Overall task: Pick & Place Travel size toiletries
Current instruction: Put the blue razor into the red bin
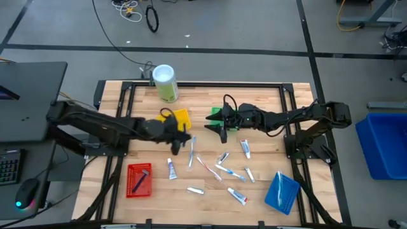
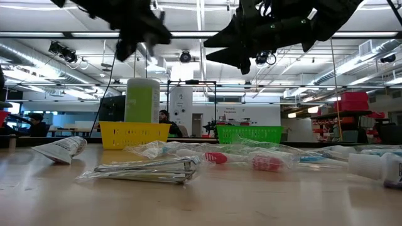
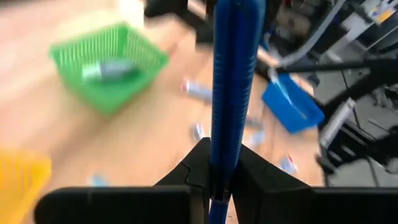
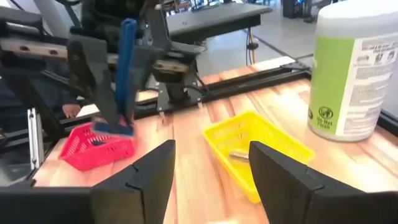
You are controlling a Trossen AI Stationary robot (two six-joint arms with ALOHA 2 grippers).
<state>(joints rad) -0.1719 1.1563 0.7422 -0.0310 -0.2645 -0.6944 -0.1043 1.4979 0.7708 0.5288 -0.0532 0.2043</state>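
- Clamping a slim blue razor (image 3: 229, 81) between closed fingers, the left gripper (image 1: 180, 141) hangs above the table beside the yellow basket (image 1: 180, 118).
- Right gripper (image 1: 219, 127) hovers by the green basket (image 1: 219, 114), fingers spread, empty.
- Other toiletries (image 1: 216, 170) lie scattered mid-table.

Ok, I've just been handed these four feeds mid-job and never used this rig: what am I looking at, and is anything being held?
Two dark robot arms work over a wooden table. One picture looks straight down, one looks level across the tabletop, and the other two come from cameras on each arm's wrist. The left gripper is shut on a blue razor, lifted near the yellow basket. The right gripper is open and empty, hanging by the green basket, which already holds one item. Small tubes and toothbrushes lie loose mid-table. A red basket, a blue basket and a green canister stand around them.
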